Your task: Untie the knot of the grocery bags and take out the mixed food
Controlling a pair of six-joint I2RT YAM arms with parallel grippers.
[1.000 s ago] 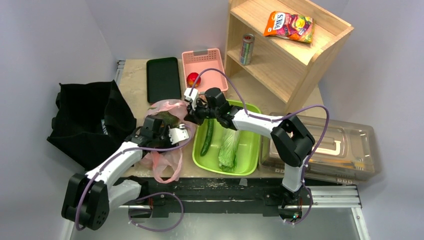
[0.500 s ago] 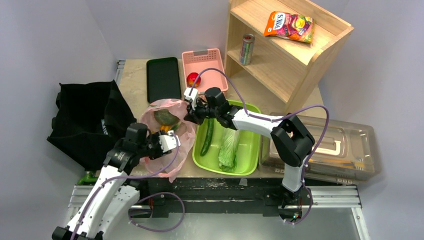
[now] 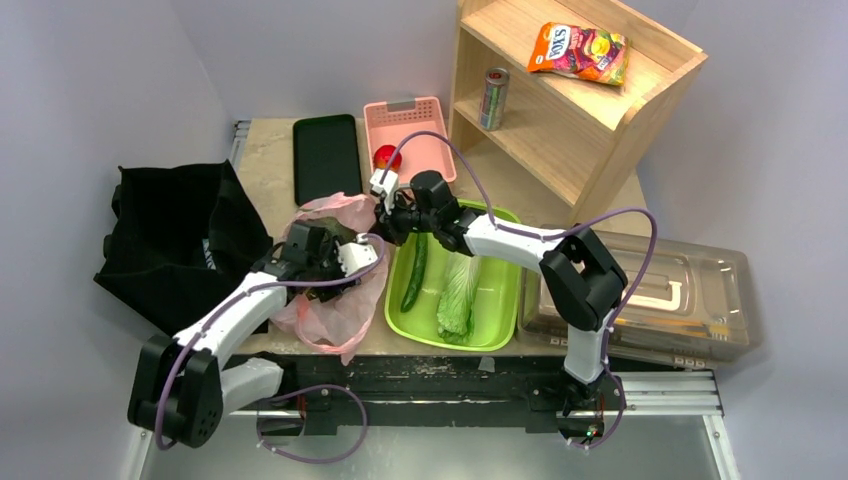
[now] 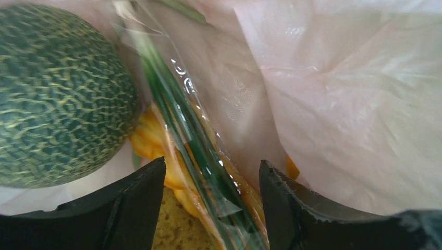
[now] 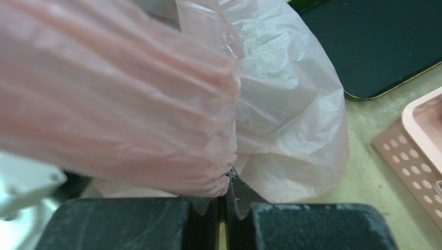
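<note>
Left arm has swung back in from the table's near-left corner. Left gripper (image 3: 352, 255) is in the open grocery bag (image 3: 335, 310) at the near edge, beside the green tub (image 3: 497, 275); cucumber (image 3: 414, 275) and cabbage (image 3: 457, 300) are already out.
Left wrist: jaws apart, straddling wrapped green stalks (image 4: 182, 135), melon (image 4: 57, 94) alongside, nothing clamped.
Right wrist: right gripper (image 5: 225, 194) jaws together on bag film, holding the mouth open.

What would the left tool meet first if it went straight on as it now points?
Probably the green stalks, lying just ahead of the open left tool inside the pink bag, though depth is unclear.
</note>
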